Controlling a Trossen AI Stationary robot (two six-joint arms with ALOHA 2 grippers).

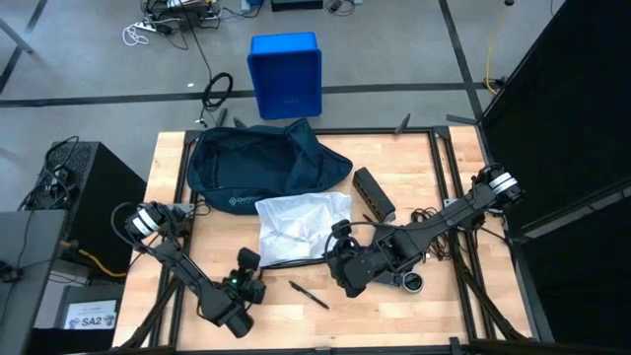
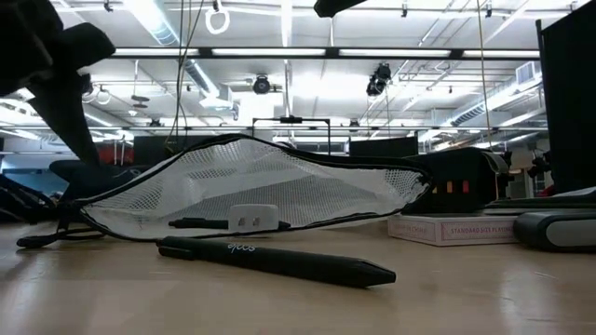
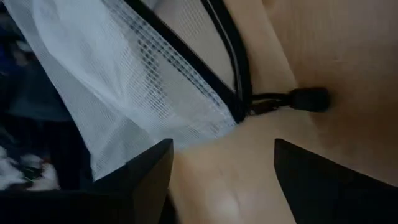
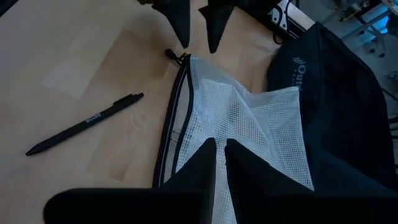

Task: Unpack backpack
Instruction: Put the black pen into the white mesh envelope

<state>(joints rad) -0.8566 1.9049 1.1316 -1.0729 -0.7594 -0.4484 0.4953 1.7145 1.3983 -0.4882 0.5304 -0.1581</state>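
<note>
- The backpack (image 1: 261, 163) is seen lying flat at the far side of the wooden worktop (image 1: 434, 187), its dark navy fabric slumped and its white logo turned toward the near side; in the right wrist view the same navy bag (image 4: 339, 93) is found just beyond the mesh pouch.
- A white mesh pouch (image 1: 301, 227) with a black zip edge is laid on the worktop just in front of the backpack, overlapping its near edge; in the low view the pouch (image 2: 270, 191) is shown bulging upward, with dark items visible inside.
- The left pincer (image 3: 224, 171) is held just beside the zip-pull corner of the pouch (image 3: 149, 81), with its fingers (image 3: 146, 171) spread apart and nothing between them; bare wood is seen in the gap.
- The black zip pull (image 3: 308, 99) is seen resting on the wood, just beyond the spread fingers.
- The right pincer (image 4: 219, 163) is positioned over the mesh pouch with its jaws clenched almost together; whether mesh is pinched between them cannot be told.
- A black pen (image 1: 309, 294) is laid on the worktop near the front edge, between the two arms and apart from the pouch.
- A dark oblong case (image 1: 374, 193) is placed to the right of the backpack.
- A bright blue bin (image 1: 286, 75) is set on the floor beyond the worktop.
</note>
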